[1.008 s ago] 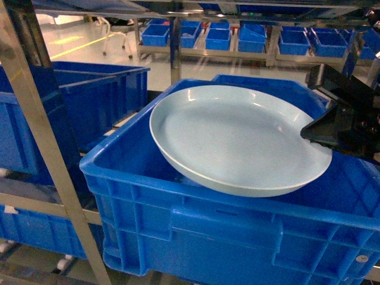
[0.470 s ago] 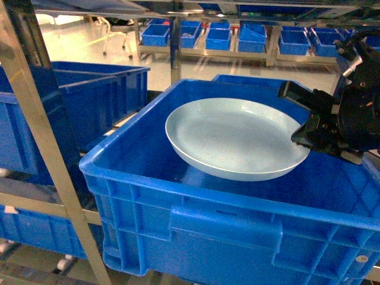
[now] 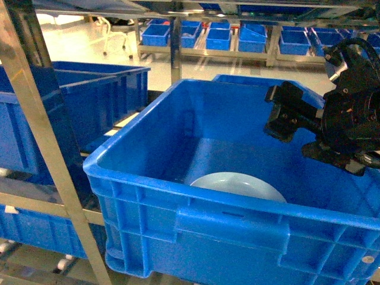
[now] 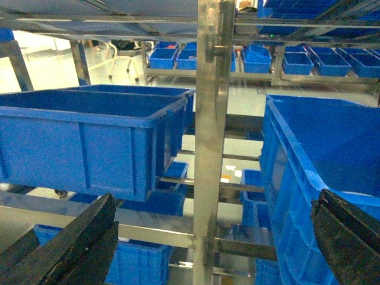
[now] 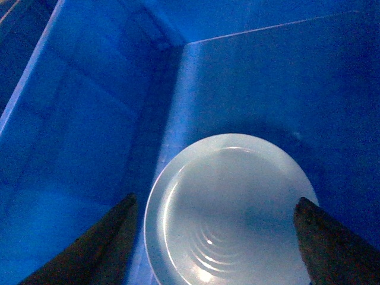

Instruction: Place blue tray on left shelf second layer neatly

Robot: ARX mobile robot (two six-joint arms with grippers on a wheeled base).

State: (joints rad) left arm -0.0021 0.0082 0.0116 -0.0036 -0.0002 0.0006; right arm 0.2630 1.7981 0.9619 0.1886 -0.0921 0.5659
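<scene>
Head view: the blue tray (image 3: 237,187) lies flat on the floor of the big blue crate (image 3: 196,228), close behind the crate's front wall. Above the crate, the right gripper (image 5: 219,228) hangs with jaws spread wide, holding nothing. Left of the crate, the left gripper (image 4: 214,237) gapes empty beside the left shelf (image 4: 211,119) upright.
</scene>
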